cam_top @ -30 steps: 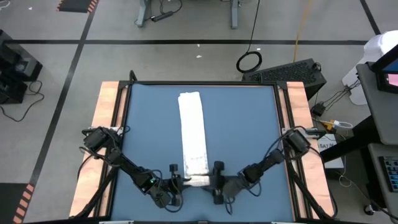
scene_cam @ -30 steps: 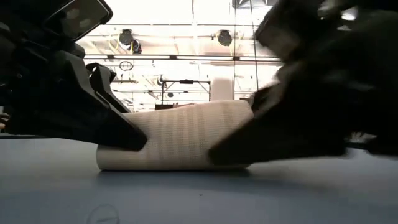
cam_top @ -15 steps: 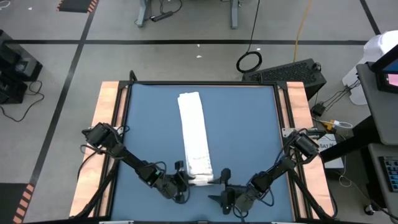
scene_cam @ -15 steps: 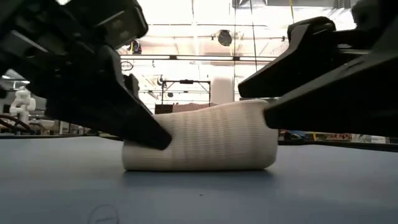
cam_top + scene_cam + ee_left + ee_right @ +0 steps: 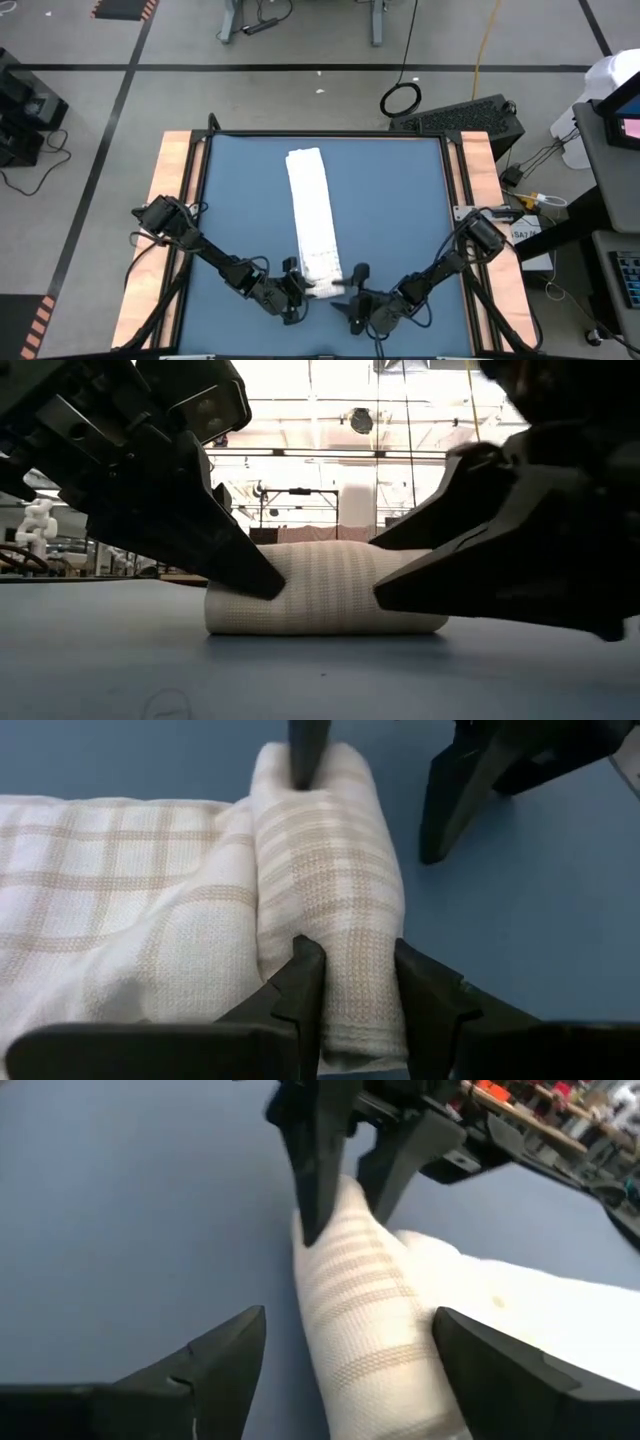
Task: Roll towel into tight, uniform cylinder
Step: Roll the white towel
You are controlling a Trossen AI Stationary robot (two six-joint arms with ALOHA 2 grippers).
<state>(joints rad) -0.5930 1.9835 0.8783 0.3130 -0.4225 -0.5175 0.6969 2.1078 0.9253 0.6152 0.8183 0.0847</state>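
Lying near the blue table's [image 5: 400, 200] front edge, the towel's [image 5: 313, 215] rolled end [image 5: 325, 588] is clamped by the left gripper [image 5: 350, 982] while the right gripper [image 5: 345, 1342] is held spread around its other end.

right gripper [image 5: 352, 291] released towel roll [image 5: 322, 287], fingers spread

Grey floor [image 5: 120, 110] with black tape lines around my blue table [image 5: 390, 200], bright ceiling lights [image 5: 360, 420] out back.

Towel [image 5: 312, 215]: white cloth with faint grid lines, lying as a long narrow strip down the table's middle. Near end is rolled into a short cylinder lying on its side.
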